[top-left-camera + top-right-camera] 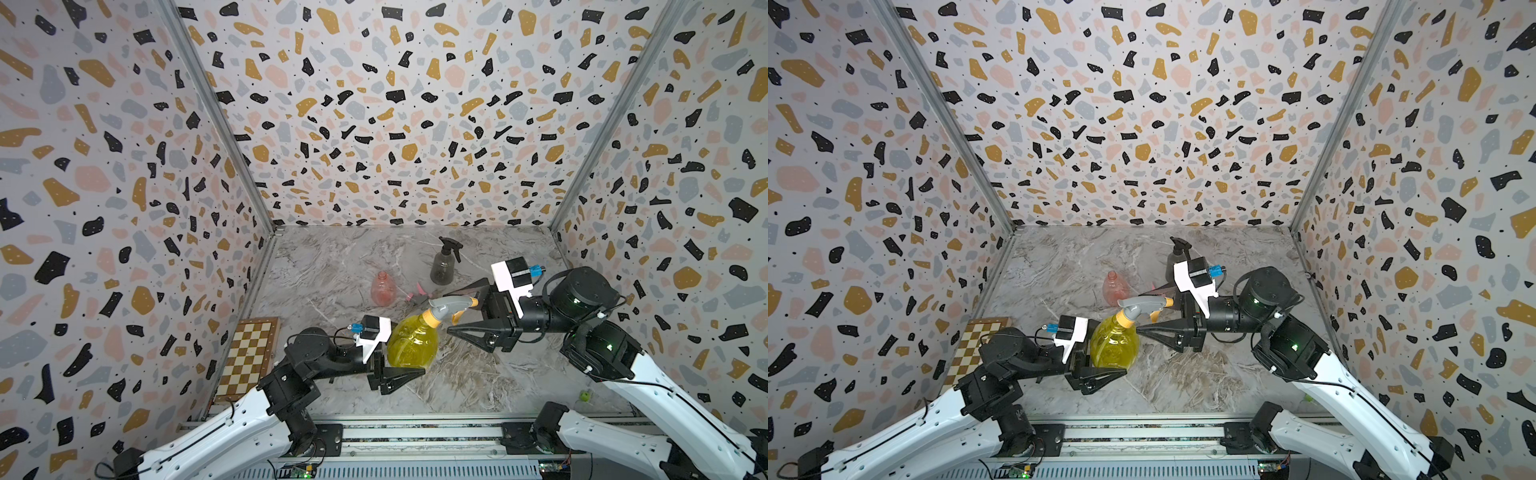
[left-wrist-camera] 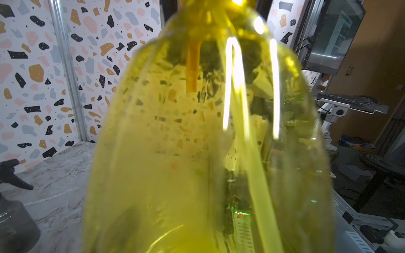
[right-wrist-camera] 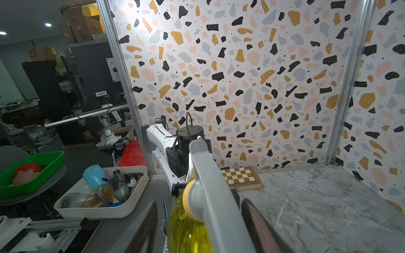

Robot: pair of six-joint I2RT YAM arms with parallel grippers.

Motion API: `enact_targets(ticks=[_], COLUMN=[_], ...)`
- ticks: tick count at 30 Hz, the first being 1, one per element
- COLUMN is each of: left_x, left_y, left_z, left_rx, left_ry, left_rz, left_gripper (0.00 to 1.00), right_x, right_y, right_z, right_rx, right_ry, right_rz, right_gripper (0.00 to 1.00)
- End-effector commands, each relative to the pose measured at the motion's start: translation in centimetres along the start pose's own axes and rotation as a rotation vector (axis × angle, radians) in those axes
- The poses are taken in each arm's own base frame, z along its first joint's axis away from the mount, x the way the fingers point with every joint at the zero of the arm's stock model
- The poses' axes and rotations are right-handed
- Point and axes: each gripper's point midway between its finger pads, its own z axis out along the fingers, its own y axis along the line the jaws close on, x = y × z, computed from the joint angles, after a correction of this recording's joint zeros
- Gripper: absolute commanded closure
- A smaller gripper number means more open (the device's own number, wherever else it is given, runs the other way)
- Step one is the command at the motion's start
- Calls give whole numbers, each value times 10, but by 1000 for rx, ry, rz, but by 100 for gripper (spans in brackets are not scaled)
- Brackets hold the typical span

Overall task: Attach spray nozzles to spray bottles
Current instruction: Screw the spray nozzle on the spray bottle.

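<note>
A round yellow spray bottle (image 1: 411, 343) (image 1: 1115, 343) is held off the table near the front, with my left gripper (image 1: 411, 365) shut on its lower body. It fills the left wrist view (image 2: 175, 153) and hides the jaws there. A grey spray nozzle (image 1: 451, 306) (image 3: 210, 186) with a yellow collar sits on its neck. My right gripper (image 1: 451, 311) (image 3: 201, 219) straddles that nozzle, open, with a gap on each side. A smoky dark bottle (image 1: 442, 266) wearing a black nozzle (image 1: 451, 245) stands at the back. A pink bottle (image 1: 381, 289) stands capless, and a pink nozzle (image 1: 417, 297) lies beside it.
A folded chessboard (image 1: 249, 357) (image 3: 241, 177) lies against the left wall. A small green object (image 1: 585, 395) sits at the front right. Patterned walls enclose three sides. Outside the cell are a white tub (image 3: 103, 197) of bottles and a green basket (image 3: 32, 170).
</note>
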Motion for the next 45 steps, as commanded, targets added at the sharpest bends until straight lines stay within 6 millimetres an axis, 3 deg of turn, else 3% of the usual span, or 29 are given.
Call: enact_targets(ticks=[1, 11, 23, 38, 45], left_x=[-13, -7, 4, -16, -18], left_y=[4, 9, 12, 33, 43], left_z=[0, 3, 8, 6, -1], left_rx=[-28, -47, -41, -168, -242], left_ry=[-21, 8, 62, -57, -53], left_rz=[38, 39, 38, 50, 71], left_gripper=[100, 100, 100, 100, 100], right_x=[-13, 0, 23, 56, 74], right_y=[4, -12, -30, -34, -50], right_z=[-1, 1, 5, 21, 23], right_rx=[-6, 65, 138, 212, 339], right_ry=[-14, 48, 233, 257, 260], right_rz=[-17, 37, 121, 254, 352], right_gripper=[43, 62, 98, 96, 93])
